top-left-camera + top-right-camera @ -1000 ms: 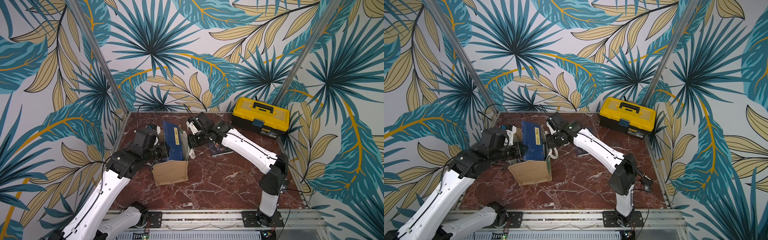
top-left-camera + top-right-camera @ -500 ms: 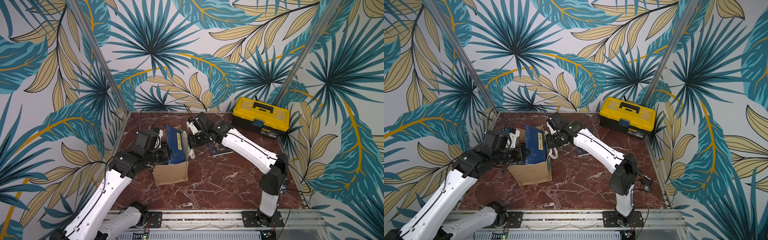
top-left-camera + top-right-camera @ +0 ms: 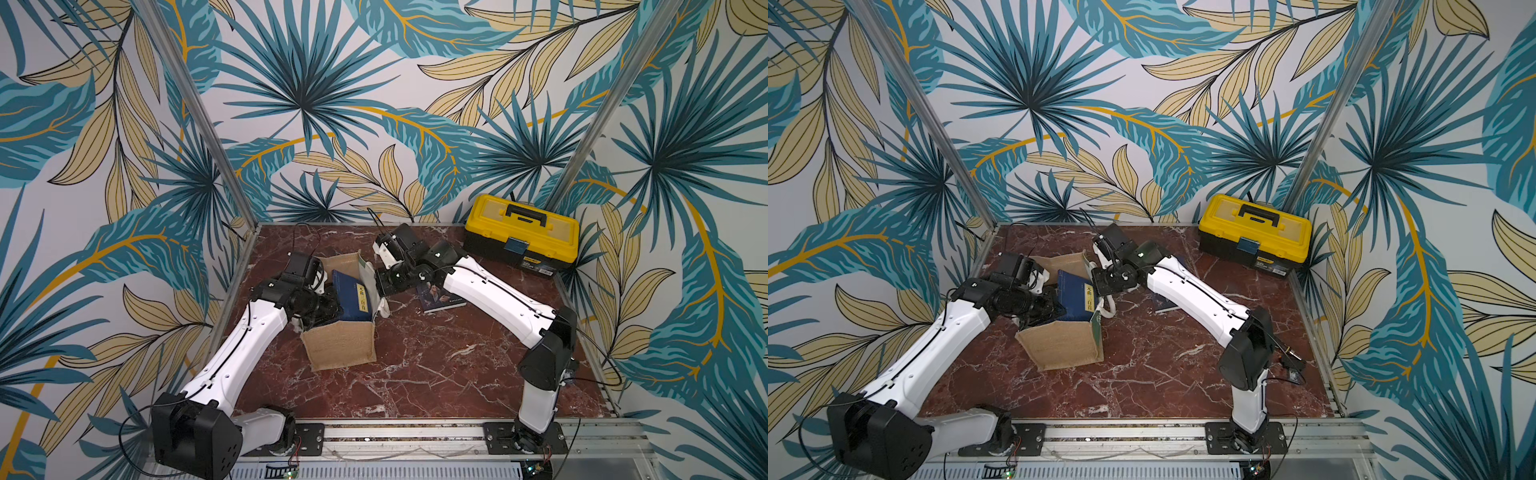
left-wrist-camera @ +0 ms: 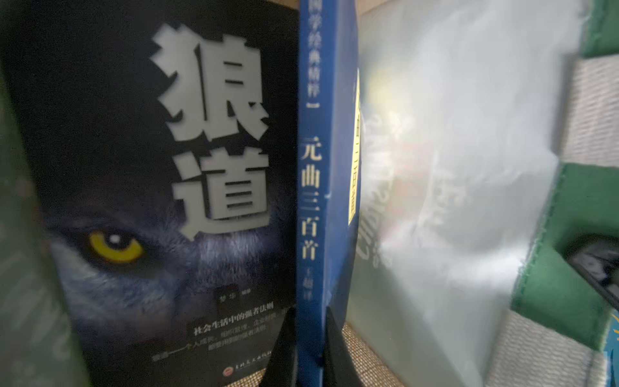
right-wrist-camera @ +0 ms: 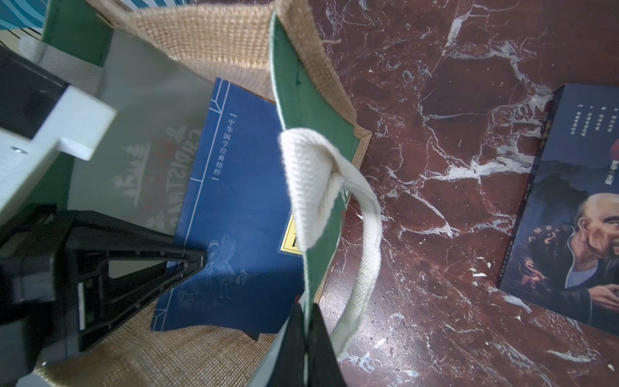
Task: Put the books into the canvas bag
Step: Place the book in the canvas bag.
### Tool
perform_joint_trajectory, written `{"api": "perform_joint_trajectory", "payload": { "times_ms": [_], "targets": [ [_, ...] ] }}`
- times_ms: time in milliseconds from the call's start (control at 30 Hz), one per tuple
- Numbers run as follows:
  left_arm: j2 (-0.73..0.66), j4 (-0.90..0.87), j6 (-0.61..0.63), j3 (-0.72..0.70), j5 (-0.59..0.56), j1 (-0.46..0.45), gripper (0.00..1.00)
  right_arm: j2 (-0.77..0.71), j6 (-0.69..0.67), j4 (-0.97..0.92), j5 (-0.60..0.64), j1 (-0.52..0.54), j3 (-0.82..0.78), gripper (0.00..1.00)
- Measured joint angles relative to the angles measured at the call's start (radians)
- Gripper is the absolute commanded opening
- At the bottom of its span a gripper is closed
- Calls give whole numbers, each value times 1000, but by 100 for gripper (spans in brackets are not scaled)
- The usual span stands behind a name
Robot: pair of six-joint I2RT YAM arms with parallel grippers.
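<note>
The tan canvas bag (image 3: 338,345) (image 3: 1059,345) stands open on the red marble table. My left gripper (image 4: 310,351) reaches down inside it, shut on the spine of a navy book (image 4: 310,187) (image 3: 351,295) (image 3: 1077,295) with a yellow title strip; the book stands tilted in the bag. A dark book with a wolf's eye (image 4: 150,167) stands right beside it in the bag. My right gripper (image 5: 305,335) (image 3: 384,286) is shut on the green-lined rim of the bag's side panel (image 5: 301,117), next to the white handle (image 5: 335,201). One more dark book (image 3: 440,297) (image 5: 569,217) lies flat on the table beyond the right gripper.
A yellow-and-black toolbox (image 3: 521,232) (image 3: 1254,237) sits at the back right corner. Leaf-patterned walls close in the table on three sides. Bare marble (image 3: 436,374) stretches in front of the bag.
The left gripper has lowered the navy book from above the rim down into the bag. The right arm has held still on the bag's rim.
</note>
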Motion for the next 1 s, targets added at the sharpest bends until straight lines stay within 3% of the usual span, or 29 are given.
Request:
{"api": "perform_joint_trajectory", "payload": {
  "times_ms": [67, 100, 200, 333, 500, 700, 1000],
  "targets": [
    [-5, -1, 5, 0, -1, 6, 23, 0, 0, 0, 0, 0, 1, 0],
    [-10, -1, 7, 0, -4, 8, 27, 0, -1, 0, 0, 0, 1, 0],
    [-45, -3, 7, 0, -43, 21, 32, 0, -4, -1, -2, 0, 3, 0],
    [-134, -5, 3, 6, -116, 31, 41, 0, -6, -4, -4, 0, 6, 10],
    [-207, -11, -5, 68, -164, 34, 42, -3, -23, 1, 0, -3, 18, 21],
    [-184, -9, -12, 135, -172, 18, 40, -14, -44, -4, 18, -18, 19, 33],
    [61, -6, -5, 153, -165, -123, 42, -79, -49, -2, 51, -74, -40, 37]
  ]
}}
